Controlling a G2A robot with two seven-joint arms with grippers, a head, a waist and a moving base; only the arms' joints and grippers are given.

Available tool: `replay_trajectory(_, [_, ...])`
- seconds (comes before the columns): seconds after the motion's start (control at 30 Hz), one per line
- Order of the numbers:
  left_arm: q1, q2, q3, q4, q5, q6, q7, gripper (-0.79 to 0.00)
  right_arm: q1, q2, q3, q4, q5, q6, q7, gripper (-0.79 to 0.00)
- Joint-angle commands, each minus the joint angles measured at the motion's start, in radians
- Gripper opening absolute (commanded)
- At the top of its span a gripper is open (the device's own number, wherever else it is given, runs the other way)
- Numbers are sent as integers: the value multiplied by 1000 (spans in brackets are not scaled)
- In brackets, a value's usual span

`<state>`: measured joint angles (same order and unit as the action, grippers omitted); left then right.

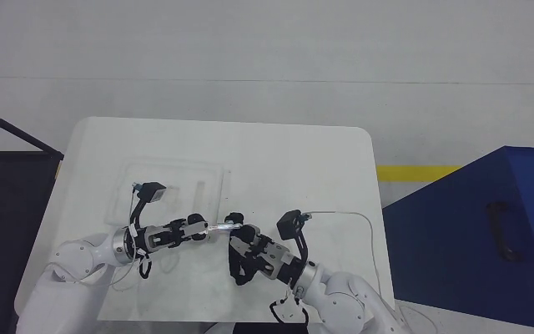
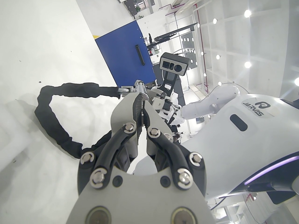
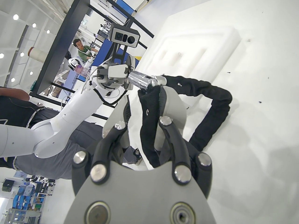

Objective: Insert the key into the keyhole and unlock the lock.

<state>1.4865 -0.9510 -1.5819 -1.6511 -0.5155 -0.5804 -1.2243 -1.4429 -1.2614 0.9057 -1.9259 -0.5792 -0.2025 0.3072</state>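
left claw (image 2: 141,102): fingers pressed together on the key (image 2: 140,89), a small metal piece at the tips.
right claw (image 3: 149,101): closing on the lock (image 3: 141,82), still partly open around its black sleeved cable (image 3: 210,108) just behind the chrome cylinder.
lock position: above the table (image 1: 317,159), between both claws, cylinder end touching the left claw.
hidden: key blade and keyhole, so cannot tell if inserted.
tray (image 1: 138,171): white, beyond the left arm.

Lock (image 3: 219,96) black and chrome; table (image 1: 292,159) white.
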Motion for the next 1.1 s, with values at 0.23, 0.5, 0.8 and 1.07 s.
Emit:
replay_trajectory(0.23, [3, 3, 7, -6, -1, 10, -2, -785, -1, 0, 0, -4, -10, 13, 3, -785])
replay_trajectory(0.5, [1, 6, 12, -8, 4, 12, -18, -785, 3, -1, 4, -6, -21, 28, 15, -785])
replay_trajectory(0.8, [-4, 10, 10, 2, -18, 26, -22, -763, 15, -4, -4, 6, -1, 40, 28, -785])
replay_trajectory(1.07, [-4, 11, 7, 7, -41, 20, -17, 0, 48, -13, -12, 36, 47, 59, 41, -785])
